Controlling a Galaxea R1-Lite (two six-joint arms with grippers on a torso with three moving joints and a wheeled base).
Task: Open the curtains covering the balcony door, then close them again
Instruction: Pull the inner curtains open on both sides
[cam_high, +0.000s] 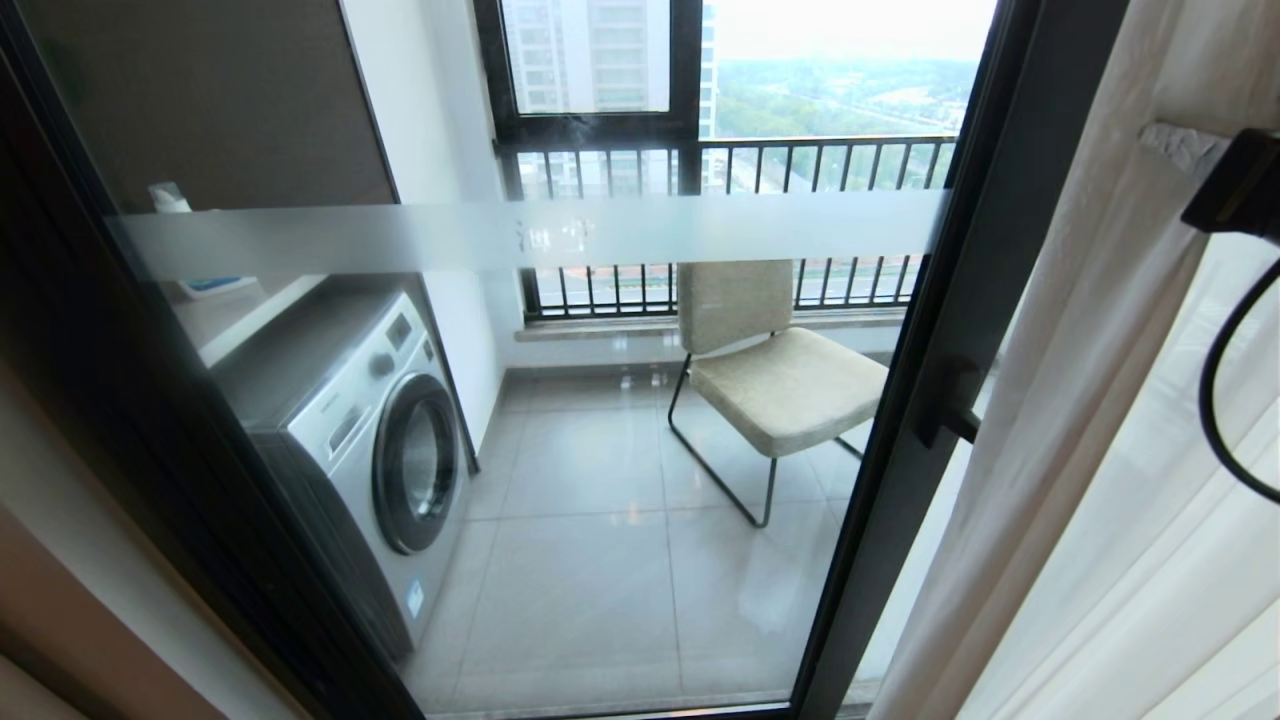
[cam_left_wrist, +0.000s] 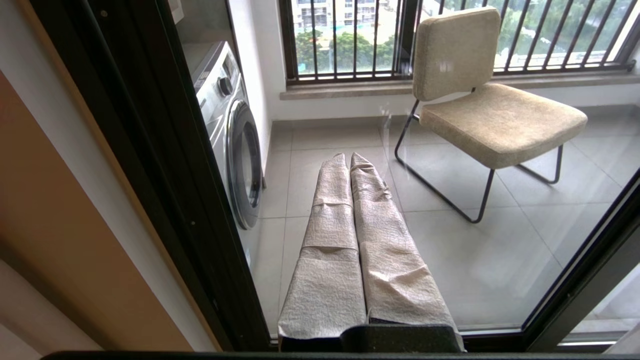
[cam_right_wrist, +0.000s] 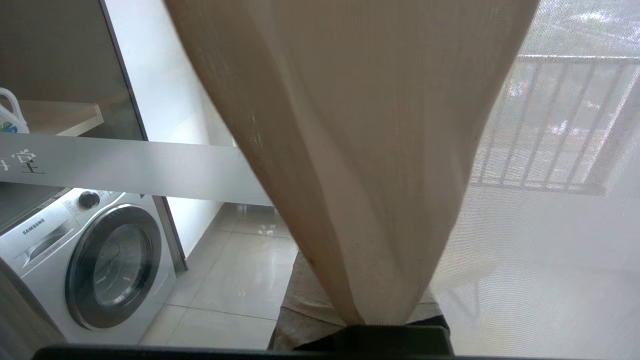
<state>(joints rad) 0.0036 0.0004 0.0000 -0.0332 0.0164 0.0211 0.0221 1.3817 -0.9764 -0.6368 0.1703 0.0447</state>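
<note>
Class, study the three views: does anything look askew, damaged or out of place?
Only the thick beige woven curtain: it funnels into the right gripper, bunched rather than hanging straight. Nothing looks spilled or damaged.

My left gripper (cam_left_wrist: 352, 160) is parked, pointing forward, about level; its two fabric-wrapped fingers (cam_left_wrist: 327, 240) lie pressed together along their whole length, with nothing between them. My right arm is raised at the right edge of the head view, where only a black part of the right gripper (cam_high: 1235, 185), a pale fabric-wrapped finger and a looping black cable show. In the right wrist view the right gripper's fingers are clamped on a gathered fold of the curtains (cam_right_wrist: 360, 165) — fingertips hidden behind the cloth.
</note>
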